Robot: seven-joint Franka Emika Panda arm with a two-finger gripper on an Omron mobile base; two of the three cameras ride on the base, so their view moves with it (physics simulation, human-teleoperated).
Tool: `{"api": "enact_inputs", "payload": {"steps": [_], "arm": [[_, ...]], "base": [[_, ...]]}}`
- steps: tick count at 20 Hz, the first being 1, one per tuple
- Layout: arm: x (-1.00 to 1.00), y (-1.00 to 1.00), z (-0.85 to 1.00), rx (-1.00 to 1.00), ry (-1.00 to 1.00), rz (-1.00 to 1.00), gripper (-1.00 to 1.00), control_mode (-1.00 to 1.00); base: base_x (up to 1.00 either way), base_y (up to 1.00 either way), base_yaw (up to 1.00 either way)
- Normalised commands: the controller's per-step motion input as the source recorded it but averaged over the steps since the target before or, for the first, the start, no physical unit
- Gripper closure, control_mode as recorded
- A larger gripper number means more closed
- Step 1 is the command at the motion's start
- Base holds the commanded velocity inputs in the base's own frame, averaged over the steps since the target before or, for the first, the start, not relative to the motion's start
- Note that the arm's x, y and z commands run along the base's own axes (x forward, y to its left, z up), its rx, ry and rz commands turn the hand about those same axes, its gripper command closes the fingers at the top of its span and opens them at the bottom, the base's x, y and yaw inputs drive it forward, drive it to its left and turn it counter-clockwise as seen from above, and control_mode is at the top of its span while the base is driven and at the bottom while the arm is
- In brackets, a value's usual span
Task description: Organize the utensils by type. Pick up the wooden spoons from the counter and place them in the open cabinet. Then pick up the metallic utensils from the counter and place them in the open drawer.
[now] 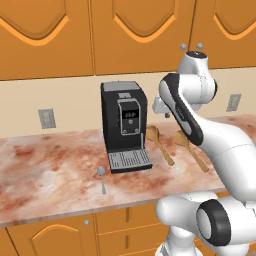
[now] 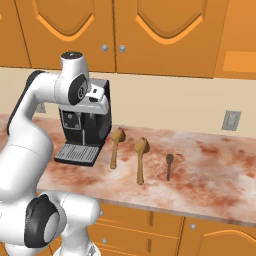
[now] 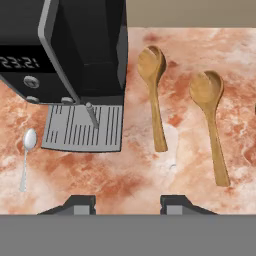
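Two long wooden spoons (image 3: 154, 100) (image 3: 212, 125) lie side by side on the pink marbled counter (image 3: 145, 180), to the right of a black coffee machine. They are also in the left base view (image 1: 160, 145) (image 1: 191, 151) and the right base view (image 2: 116, 147) (image 2: 140, 160). A small metal spoon (image 3: 26, 157) (image 1: 102, 177) lies left of the machine's drip tray. Another small dark-brown spoon (image 2: 169, 165) lies to the right of the wooden ones. My gripper (image 3: 127, 205) hovers well above the counter in front of the machine, open, with nothing between its fingers. The open cabinet is partly in view at the top right of the right base view, and the open drawer is out of view.
The black coffee machine (image 1: 124, 122) (image 2: 85, 127) with its grey drip tray (image 3: 82, 129) stands at the back of the counter. Shut arched-panel wall cupboards (image 1: 140, 35) hang above. Wall sockets (image 1: 46, 118) (image 2: 231, 120) sit on the beige backsplash. Shut base units (image 1: 50, 240) run below.
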Motion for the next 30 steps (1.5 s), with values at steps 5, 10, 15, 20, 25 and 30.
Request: {"api": "enact_inputs", "payload": {"steps": [5,10,15,20,25,30], "arm": [[-0.16,-0.03,0.0,0.0,0.03,-0.01,-1.0,-1.0],[-0.05,-0.35,-0.36,-0.01,0.02,0.0,-1.0,-1.0],[-0.04,-0.61,-0.35,0.0,0.0,0.0,-1.0,-1.0],[0.0,-0.58,-0.23,0.01,0.0,0.0,-1.0,-1.0],[0.0,-0.45,-0.29,0.0,0.01,0.0,-1.0,-1.0],[0.01,-0.26,-0.27,0.0,0.15,0.01,-1.0,-1.0]], "base": [[0.0,0.0,0.0],[0.0,0.0,0.0],[0.0,0.0,0.0],[0.0,0.0,0.0],[0.0,0.0,0.0],[0.0,0.0,0.0]]}}
